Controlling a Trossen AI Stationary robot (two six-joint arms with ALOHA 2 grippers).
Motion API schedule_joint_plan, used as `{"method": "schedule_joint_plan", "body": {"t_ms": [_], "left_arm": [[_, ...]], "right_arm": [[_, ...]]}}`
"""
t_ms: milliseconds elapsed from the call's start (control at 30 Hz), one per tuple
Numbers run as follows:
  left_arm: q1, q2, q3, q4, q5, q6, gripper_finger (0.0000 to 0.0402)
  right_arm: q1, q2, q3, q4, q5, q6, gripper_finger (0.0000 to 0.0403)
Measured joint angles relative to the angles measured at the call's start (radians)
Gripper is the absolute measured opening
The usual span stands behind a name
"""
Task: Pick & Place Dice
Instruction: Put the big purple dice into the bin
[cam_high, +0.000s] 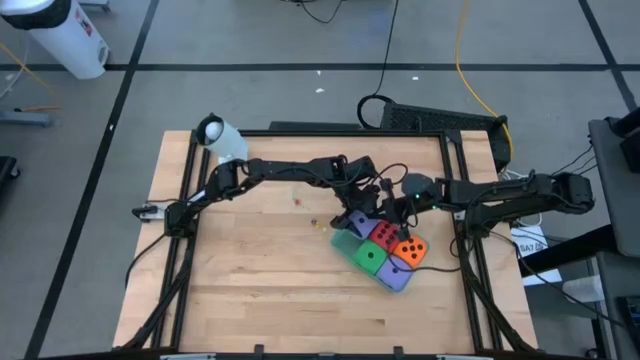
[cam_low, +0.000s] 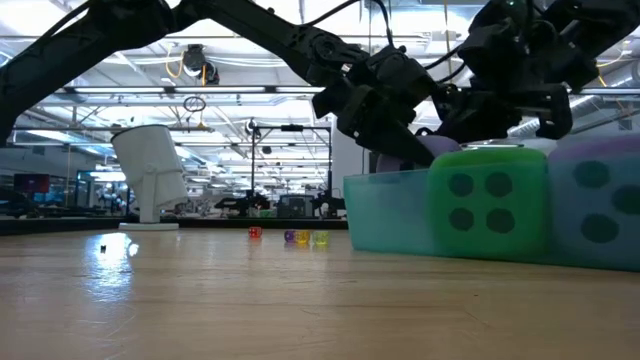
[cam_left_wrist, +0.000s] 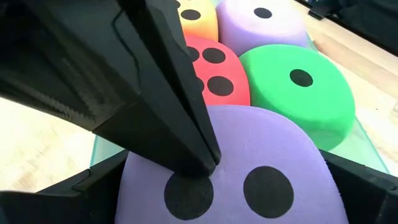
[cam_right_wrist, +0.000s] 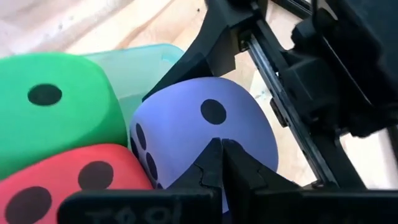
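A flat translucent green tray (cam_high: 345, 243) at the table's right middle holds the dice: red (cam_high: 383, 235), orange (cam_high: 408, 250), green (cam_high: 368, 258) and a purple-blue one (cam_high: 393, 278). Another purple-blue die (cam_high: 356, 222) sits at the tray's far left end. My left gripper (cam_high: 363, 214) is open, its two fingers (cam_left_wrist: 93, 183) standing on either side of this die (cam_left_wrist: 249, 155). My right gripper (cam_high: 386, 211) is shut, and its fingertips (cam_left_wrist: 206, 163) rest on the same die. My left gripper's fingers lie close along two opposite sides of the far purple-blue die (cam_left_wrist: 323, 165); I cannot tell whether they touch it. My right gripper presses its shut fingertips (cam_right_wrist: 222, 155) on the die's rounded upper side (cam_right_wrist: 214, 132), slanting down from the table's right. The die sits higher than the other dice.
A few tiny coloured dice (cam_low: 290, 236) lie on the bare wood left of the tray. A white cylinder-shaped device (cam_high: 222, 137) stands at the table's far left corner. Black frame rails (cam_high: 465, 200) run along the table's sides. Free wood spreads over the left and near parts.
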Motion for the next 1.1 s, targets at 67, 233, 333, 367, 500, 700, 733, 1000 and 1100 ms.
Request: {"method": "schedule_joint_plan", "body": {"t_ms": [67,233,333,367,500,700,733,1000,1100], "left_arm": [[0.0,0.0,0.0,0.002,0.0,0.001,0.0397],[-0.001,0.0,0.0,0.004,-0.023,0.038,0.0397],[-0.006,0.0,0.0,0.003,-0.067,0.077,0.0397],[-0.009,0.0,0.0,-0.002,-0.075,0.09,0.0397],[-0.013,0.0,0.0,-0.03,-0.069,0.121,0.0397],[-0.013,-0.007,0.001,-0.07,-0.057,0.119,0.0397],[-0.013,-0.009,0.001,-0.069,-0.065,0.118,0.0397],[-0.047,-0.045,0.001,-0.061,-0.328,0.156,0.0397],[-0.071,-0.076,0.001,-0.091,-0.463,0.201,0.0397]], "right_arm": [[0.013,0.0,0.0,-0.006,0.022,-0.022,0.0],[0.056,0.0,-0.001,-0.019,0.116,-0.053,0.0],[0.062,0.0,-0.001,-0.023,0.132,-0.051,0.0],[0.065,0.0,-0.001,-0.024,0.133,-0.051,0.0],[0.07,0.001,-0.001,-0.036,0.112,-0.055,0.0],[0.071,-0.004,-0.001,-0.033,0.107,-0.084,0.0],[0.078,-0.005,-0.001,-0.032,0.111,-0.098,0.0],[0.11,-0.006,-0.002,-0.009,0.212,-0.056,0.0],[0.11,-0.006,-0.002,-0.009,0.187,-0.04,0.0]]}}
